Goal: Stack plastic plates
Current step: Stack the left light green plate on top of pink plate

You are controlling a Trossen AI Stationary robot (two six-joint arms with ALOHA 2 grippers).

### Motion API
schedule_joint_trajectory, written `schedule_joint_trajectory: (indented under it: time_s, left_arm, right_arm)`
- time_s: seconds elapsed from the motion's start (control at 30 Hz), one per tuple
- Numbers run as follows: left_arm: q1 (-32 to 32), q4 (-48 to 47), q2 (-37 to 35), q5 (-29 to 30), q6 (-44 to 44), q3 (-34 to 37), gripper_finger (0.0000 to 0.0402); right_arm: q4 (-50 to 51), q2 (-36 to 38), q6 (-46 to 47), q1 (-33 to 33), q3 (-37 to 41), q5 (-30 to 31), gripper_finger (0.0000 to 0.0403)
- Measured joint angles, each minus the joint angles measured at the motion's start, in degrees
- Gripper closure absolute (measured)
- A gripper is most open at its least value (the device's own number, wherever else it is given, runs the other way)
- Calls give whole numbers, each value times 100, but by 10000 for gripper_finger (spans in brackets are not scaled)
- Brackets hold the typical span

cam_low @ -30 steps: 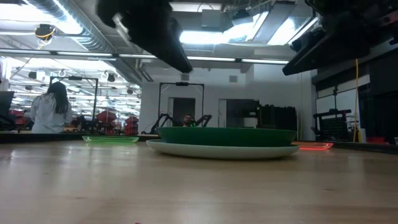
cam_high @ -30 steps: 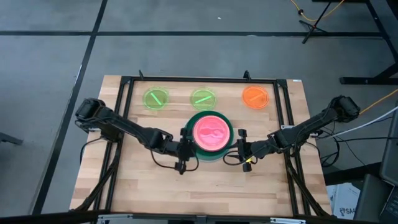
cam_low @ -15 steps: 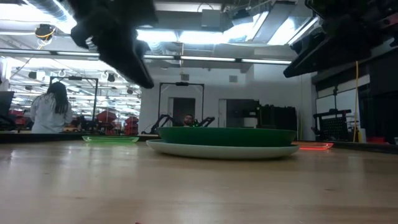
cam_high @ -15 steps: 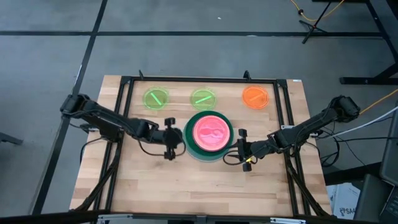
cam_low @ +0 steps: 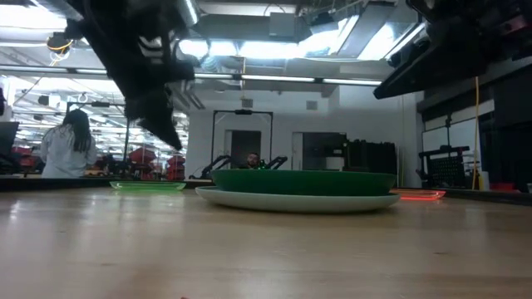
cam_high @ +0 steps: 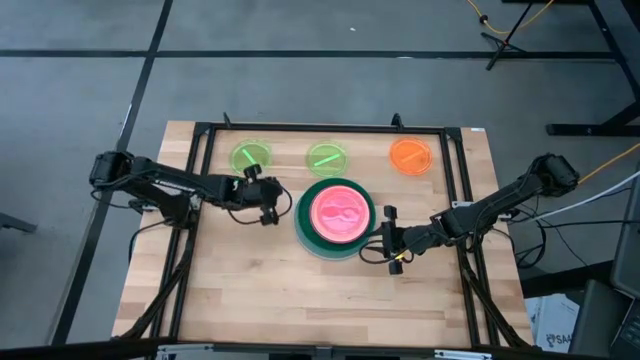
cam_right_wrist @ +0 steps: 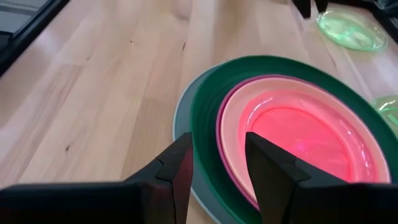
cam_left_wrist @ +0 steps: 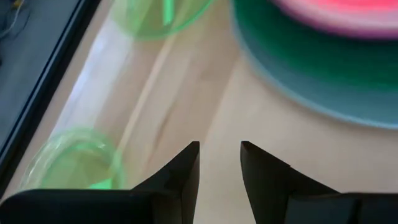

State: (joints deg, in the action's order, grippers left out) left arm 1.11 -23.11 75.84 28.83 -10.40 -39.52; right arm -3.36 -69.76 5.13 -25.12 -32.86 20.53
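A stack of plates sits mid-table: light blue at the bottom, then dark green, magenta, and pink on top. Two lime green plates and an orange plate lie flat along the far side. My left gripper is open and hovers left of the stack, near the left lime plate. My right gripper is open over the stack's right rim, holding nothing.
A black metal frame borders the wooden table on the left, far and right sides. Bare wood lies toward the near edge. In the low view a person stands in the room far behind the table.
My left gripper has drawn back from the stack's left rim, moving toward the table's left and far edges, toward the left lime plate, and has turned on the way. The stack and my right arm have stayed put.
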Motion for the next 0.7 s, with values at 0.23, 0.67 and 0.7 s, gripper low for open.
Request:
schedule_joint_trajectory:
  time_s: [0.23, 0.67, 0.7]
  left_arm:
    - [889, -204, 76, -141, -229, 3, 289]
    - [2300, -358, 194, -1096, -117, 1, 230]
    - [2365, -364, 200, -1106, -98, 1, 230]
  right_arm:
    - [-30, 0, -90, 0, 0, 2, 265]
    - [-12, 0, -96, 1, 0, 2, 265]
    - [-8, 0, -95, 0, 0, 2, 265]
